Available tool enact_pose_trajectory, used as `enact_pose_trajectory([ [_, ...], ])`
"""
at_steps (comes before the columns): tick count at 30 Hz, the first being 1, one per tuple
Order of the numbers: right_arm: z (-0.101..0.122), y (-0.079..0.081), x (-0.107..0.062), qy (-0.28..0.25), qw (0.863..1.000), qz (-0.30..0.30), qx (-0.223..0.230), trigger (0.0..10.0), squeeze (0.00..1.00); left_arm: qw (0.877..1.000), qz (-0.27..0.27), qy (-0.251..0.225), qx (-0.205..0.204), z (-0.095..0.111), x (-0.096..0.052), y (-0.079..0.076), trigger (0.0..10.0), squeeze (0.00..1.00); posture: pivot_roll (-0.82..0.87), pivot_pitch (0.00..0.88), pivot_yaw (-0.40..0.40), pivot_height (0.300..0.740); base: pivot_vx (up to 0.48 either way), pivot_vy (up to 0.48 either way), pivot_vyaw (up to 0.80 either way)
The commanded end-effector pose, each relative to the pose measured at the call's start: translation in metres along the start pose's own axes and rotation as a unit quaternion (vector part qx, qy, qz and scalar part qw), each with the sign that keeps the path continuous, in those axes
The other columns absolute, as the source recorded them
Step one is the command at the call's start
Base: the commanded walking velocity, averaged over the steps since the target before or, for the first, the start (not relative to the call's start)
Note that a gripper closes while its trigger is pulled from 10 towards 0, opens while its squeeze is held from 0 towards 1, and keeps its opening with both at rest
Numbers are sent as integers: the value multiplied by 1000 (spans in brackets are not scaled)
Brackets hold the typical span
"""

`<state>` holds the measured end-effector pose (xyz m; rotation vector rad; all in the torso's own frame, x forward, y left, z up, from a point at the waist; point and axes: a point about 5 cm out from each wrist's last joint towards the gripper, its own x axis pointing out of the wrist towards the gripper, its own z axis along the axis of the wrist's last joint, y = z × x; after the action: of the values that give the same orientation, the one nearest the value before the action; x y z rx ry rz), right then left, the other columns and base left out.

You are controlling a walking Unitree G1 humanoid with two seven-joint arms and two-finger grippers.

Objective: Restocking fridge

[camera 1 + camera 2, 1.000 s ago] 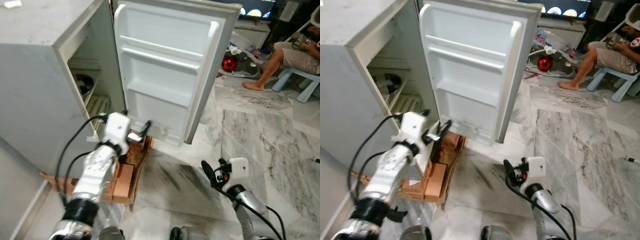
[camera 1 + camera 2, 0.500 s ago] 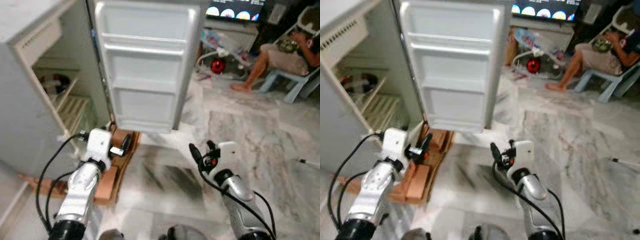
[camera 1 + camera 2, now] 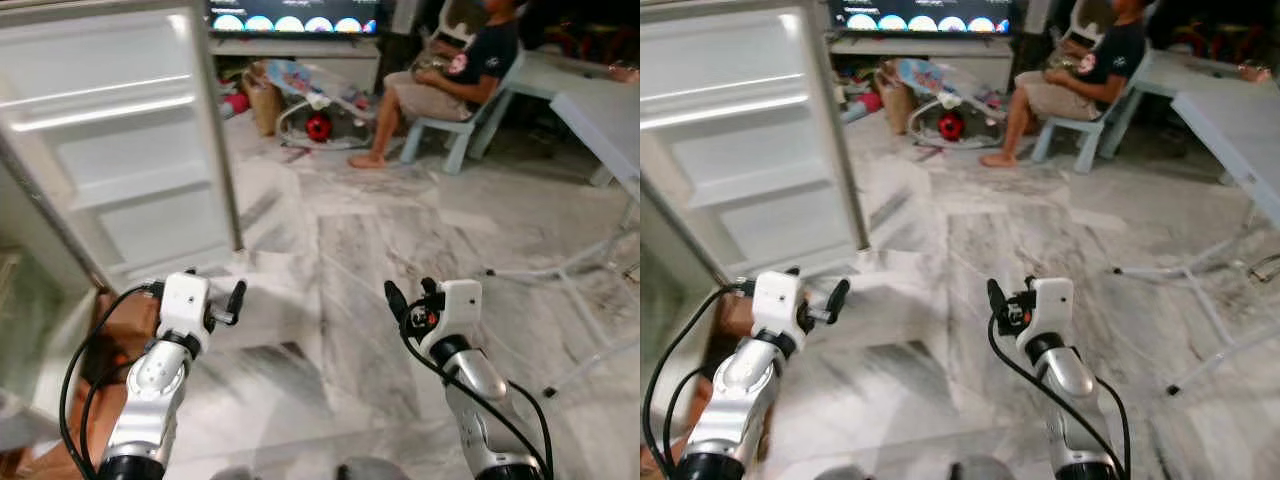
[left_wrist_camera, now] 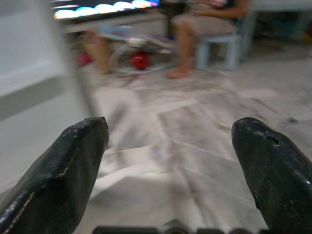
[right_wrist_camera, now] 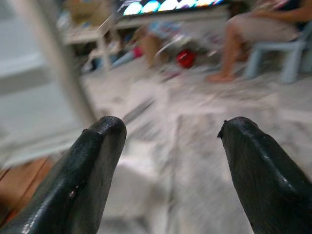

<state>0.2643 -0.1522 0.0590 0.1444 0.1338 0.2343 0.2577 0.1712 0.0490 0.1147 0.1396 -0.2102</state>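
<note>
- The left tool (image 3: 228,301) hangs over the marble floor (image 3: 340,260) just in front of the open fridge door (image 3: 120,150), its two black fingers (image 4: 63,170) spread wide with nothing between them.
- The right tool (image 3: 410,297) is held at about the same height, well to the right of the fridge door, over bare floor; its fingers (image 5: 83,175) are also spread apart and hold nothing.
- Brown cardboard (image 3: 120,335) lies on the floor below the fridge door's lower corner, beside the left arm.
- The fridge door stands swung open, its white inner side facing the room, with moulded door shelves (image 3: 100,110) running across it; nothing can be seen on them.
- A slice of the fridge cabinet (image 3: 30,320) shows to the left of the door; what is inside cannot be made out.
- To the right of the fridge door, across the floor, a pale grey surface (image 3: 600,110) stands on thin metal legs (image 3: 575,310).
- Farther back from the fridge door, a red round object (image 3: 318,126) and other clutter lie on the floor below a low TV stand (image 3: 290,45).
- A lit screen (image 3: 290,18) sits above that stand.
- A person (image 3: 445,65) sits on a small light-blue chair (image 3: 470,110) right of the clutter, one bare foot on the floor.
</note>
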Motion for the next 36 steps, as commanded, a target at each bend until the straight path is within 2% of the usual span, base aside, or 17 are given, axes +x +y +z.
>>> enact_pose_trajectory([
  [1,5,-7,1,-3,1000,-14,-9,10000,0,1000,-15,-18,3,11,8,-9,10000,0,-32,0,-27,740,465,0,-800],
  [4,10,-5,5,-12,1000,-14,-9,10000,0,1000,-16,-24,3,14,10,-11,10000,0,-30,0,-27,740,480,0,-800],
  [11,9,-5,4,-11,1000,-17,-9,10000,0,1000,-14,-11,-3,6,7,-14,10000,0,-30,0,-24,740,480,0,-800],
  [16,10,-4,4,-14,1000,-19,-8,10000,0,1000,-19,-15,-4,9,9,-16,10000,0,-33,0,-22,740,480,0,-800],
  [32,18,-3,6,-30,999,-20,-12,10000,0,999,3,-40,-20,21,14,-6,10000,0,-24,0,-22,740,479,0,-800],
  [36,24,-1,9,-43,999,-18,-18,10000,0,999,9,-51,-13,26,14,-2,10000,0,-19,0,-20,740,452,0,-800],
])
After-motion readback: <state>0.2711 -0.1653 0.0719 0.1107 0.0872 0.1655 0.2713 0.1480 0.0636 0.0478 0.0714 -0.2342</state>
